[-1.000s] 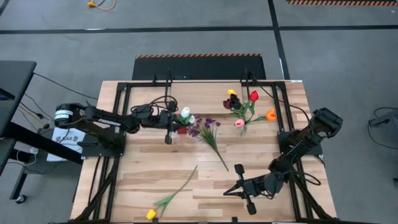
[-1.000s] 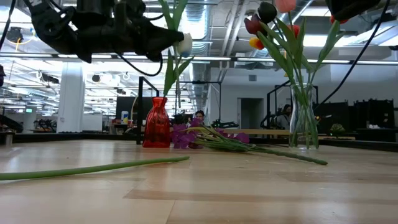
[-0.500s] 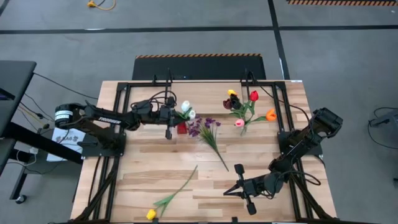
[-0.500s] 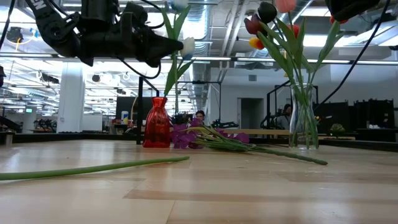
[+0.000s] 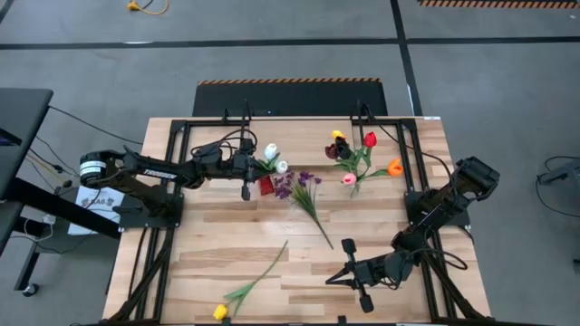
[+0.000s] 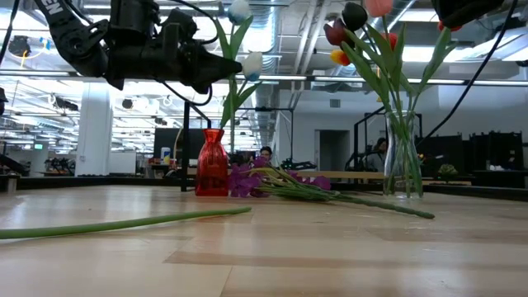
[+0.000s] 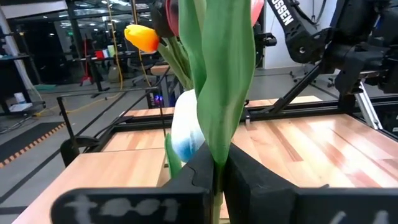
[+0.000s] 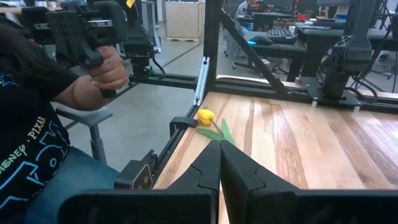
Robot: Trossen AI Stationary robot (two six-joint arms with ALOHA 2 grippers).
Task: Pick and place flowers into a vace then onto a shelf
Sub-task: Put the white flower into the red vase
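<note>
White tulip (image 5: 275,158) clamped by stem in left gripper (image 5: 252,166), held above red vase (image 6: 212,162); right gripper (image 5: 347,269) fully closed, empty, over table (image 5: 408,290)

White artificial tulip (image 5: 275,159) upright in small red vase (image 5: 265,186). Mixed tulips in clear glass vase (image 6: 403,157). Purple sprig (image 5: 303,194) and yellow tulip (image 5: 220,311) lying flat on table.
</note>
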